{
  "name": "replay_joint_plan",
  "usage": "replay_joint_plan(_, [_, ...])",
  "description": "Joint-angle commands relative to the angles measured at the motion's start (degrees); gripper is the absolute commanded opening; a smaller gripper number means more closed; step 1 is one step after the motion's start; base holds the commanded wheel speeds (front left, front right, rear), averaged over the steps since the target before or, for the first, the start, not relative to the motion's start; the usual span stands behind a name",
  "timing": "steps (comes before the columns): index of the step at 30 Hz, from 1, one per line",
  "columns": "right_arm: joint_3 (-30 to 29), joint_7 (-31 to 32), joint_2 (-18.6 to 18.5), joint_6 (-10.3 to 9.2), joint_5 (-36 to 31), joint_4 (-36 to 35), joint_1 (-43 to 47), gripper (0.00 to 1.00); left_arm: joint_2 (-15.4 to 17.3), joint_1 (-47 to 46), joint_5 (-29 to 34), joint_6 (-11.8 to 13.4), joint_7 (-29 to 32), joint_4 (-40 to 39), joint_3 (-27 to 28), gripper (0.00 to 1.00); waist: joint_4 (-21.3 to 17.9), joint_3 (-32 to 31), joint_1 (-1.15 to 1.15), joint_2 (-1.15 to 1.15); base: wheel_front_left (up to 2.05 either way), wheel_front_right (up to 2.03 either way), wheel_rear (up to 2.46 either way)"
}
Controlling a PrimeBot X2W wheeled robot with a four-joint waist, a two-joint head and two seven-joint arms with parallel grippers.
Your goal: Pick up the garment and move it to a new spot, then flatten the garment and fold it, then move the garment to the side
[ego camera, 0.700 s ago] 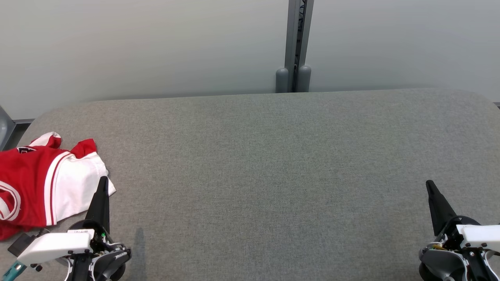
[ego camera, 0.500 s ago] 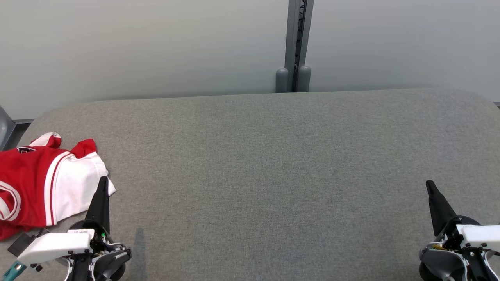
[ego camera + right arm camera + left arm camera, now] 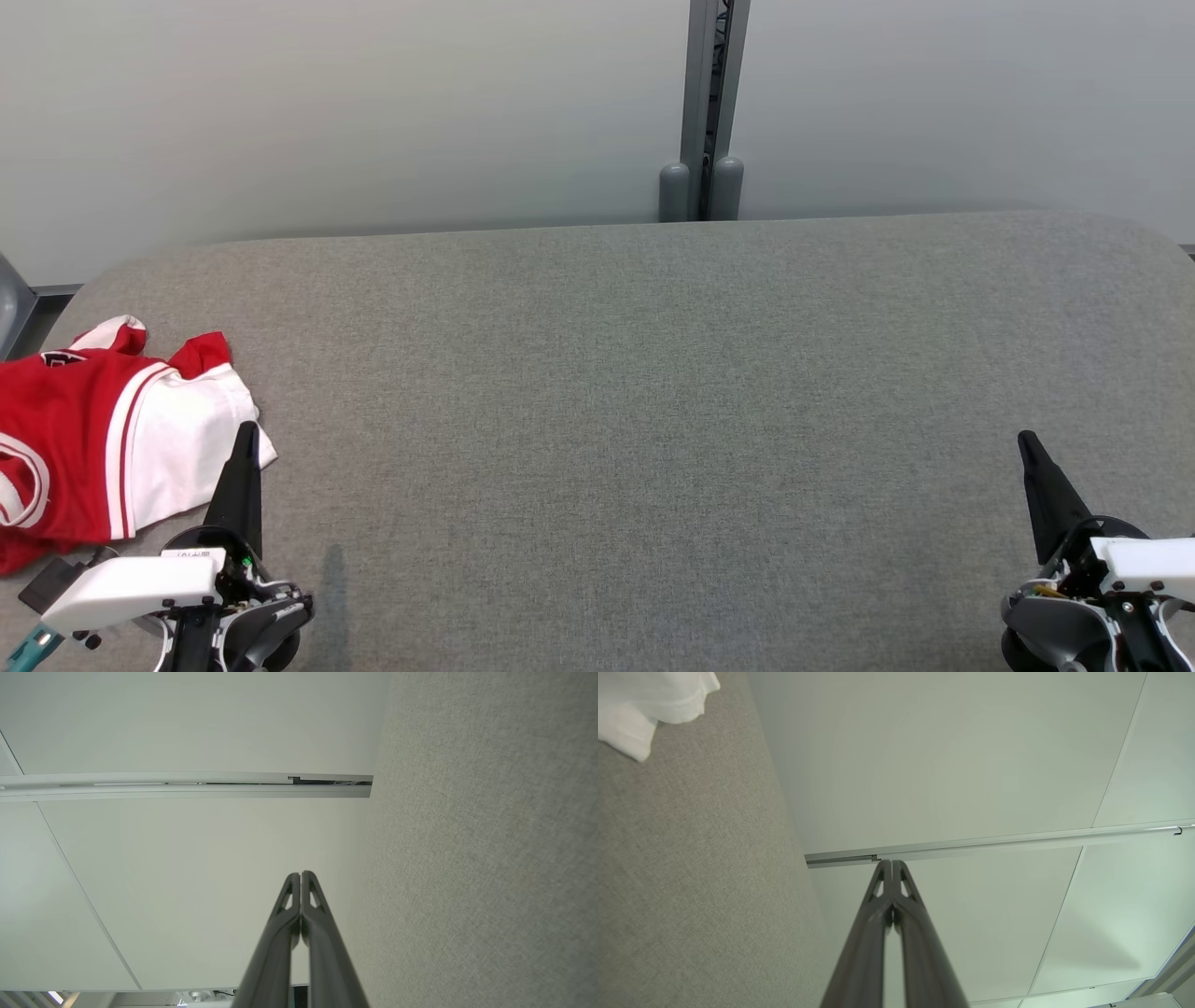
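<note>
Garment (image 3: 103, 439), red w/ white panel & stripes, lies crumpled on the grey bench (image 3: 635, 420), far left of the grey post (image 3: 702, 112) and nearer the robot, at the bench's left end; part runs off the head view's left edge.

Left tool (image 3: 246, 437): left of the post, near front edge of the bench, fingers pressed together, nothing between them. In head view its tip overlaps the garment's white hem. In left wrist view the left tool (image 3: 892, 863) points at the pale wall (image 3: 948, 765) toward the post, and the white hem (image 3: 640, 704) sits off in the top corner, apart from the tips.

Right tool (image 3: 1027, 441): right of the post, about as far out as the left tool on the other side, also near the front edge. Fingers together, empty. Right wrist view confirms: right tool (image 3: 301, 875) w/ tips meeting, bench fabric (image 3: 481, 858) to one side, post running across the wall beyond.

Bench stretch directly in front of the post is plain grey fabric.
</note>
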Motion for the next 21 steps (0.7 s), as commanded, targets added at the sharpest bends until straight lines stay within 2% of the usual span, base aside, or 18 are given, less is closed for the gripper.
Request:
replay_joint_plan(1, [0.0, 0.0, -0.3, 0.05, 0.0, 0.1, -0.2, 0.0, 0.2, -0.7, 0.0, -0.2, 0.1, -0.1, 0.2, 0.0, 0.0, 0.0, 0.0, 0.0, 0.0, 0.0, 0.0])
replay_joint_plan(21, [0.0, 0.0, -0.3, 0.05, 0.0, 0.1, -0.2, 0.0, 0.2, -0.7, 0.0, -0.2, 0.1, -0.1, 0.2, 0.0, 0.0, 0.0, 0.0, 0.0, 0.0, 0.0, 0.0])
